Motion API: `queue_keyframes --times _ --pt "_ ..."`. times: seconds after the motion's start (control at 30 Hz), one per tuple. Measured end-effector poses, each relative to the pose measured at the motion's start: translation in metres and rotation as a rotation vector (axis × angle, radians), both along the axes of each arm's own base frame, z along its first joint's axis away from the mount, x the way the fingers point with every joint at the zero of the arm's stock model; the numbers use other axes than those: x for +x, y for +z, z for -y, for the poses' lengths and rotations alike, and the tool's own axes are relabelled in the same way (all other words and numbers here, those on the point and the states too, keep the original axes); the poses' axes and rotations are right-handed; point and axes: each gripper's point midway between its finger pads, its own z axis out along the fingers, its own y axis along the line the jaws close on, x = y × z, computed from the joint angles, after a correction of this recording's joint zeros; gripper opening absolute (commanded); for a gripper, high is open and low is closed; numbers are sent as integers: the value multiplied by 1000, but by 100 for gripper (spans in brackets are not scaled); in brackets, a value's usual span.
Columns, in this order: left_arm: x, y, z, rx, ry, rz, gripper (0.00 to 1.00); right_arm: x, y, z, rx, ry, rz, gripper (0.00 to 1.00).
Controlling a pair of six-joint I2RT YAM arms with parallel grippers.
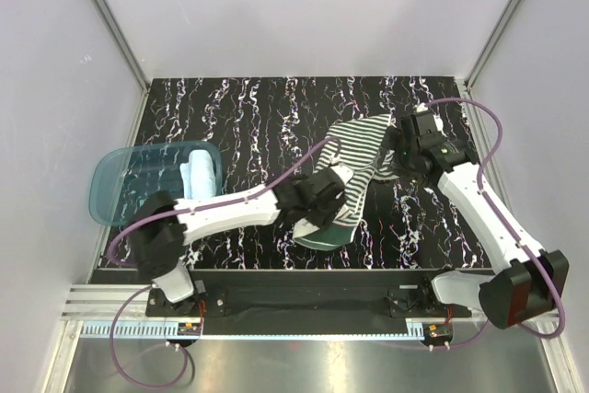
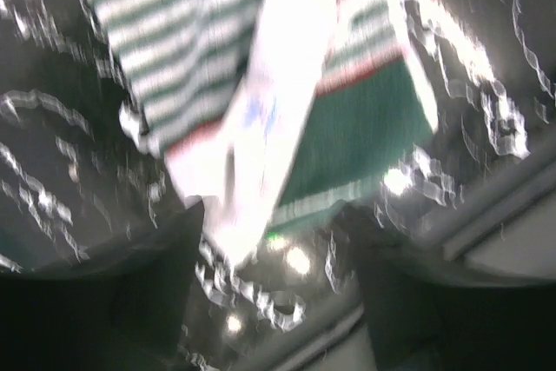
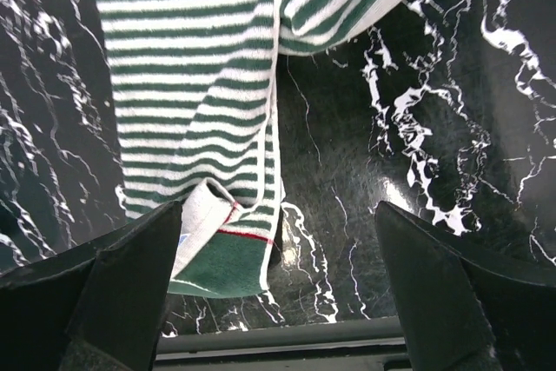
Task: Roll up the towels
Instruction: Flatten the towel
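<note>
The striped towel (image 1: 364,139) lies stretched across the middle of the marbled table, its plain green end (image 1: 324,233) toward the near edge. The left wrist view shows the striped towel (image 2: 174,49) blurred, with a white patch (image 2: 269,93) running down it. My left gripper (image 1: 336,198) hovers over its near half, jaws apart with the towel below them (image 2: 278,301). My right gripper (image 1: 394,156) is at the towel's far right corner, wide open (image 3: 278,293); a folded-over towel end (image 3: 217,249) lies by its left finger (image 3: 122,293). The light blue towel (image 1: 198,172) sits in the tub.
A translucent blue plastic tub (image 1: 120,181) stands at the table's left edge. White walls with metal frame posts enclose the table on three sides. A metal rail (image 3: 287,336) runs along the near edge.
</note>
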Motion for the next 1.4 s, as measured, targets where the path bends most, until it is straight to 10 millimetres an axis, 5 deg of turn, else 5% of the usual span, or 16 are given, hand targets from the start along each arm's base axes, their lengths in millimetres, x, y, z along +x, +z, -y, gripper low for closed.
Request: queue_keyframes --times 0.13,0.4,0.73,1.0,1.23,1.4 --pt "22 -9 27 29 1 29 41 -2 12 7 8 -13 42 98" --pt "38 -25 56 53 -22 32 49 -9 2 9 15 2 20 98" --pt "53 -42 80 51 17 6 50 -7 -2 17 -8 -1 9 98" --pt "55 -65 80 91 44 -18 54 -9 -5 21 -20 5 -3 98" --pt "56 -70 76 110 68 -10 42 -8 -5 21 -14 7 2 98" --pt "58 -70 75 112 84 -2 16 -7 -5 19 -4 14 4 98"
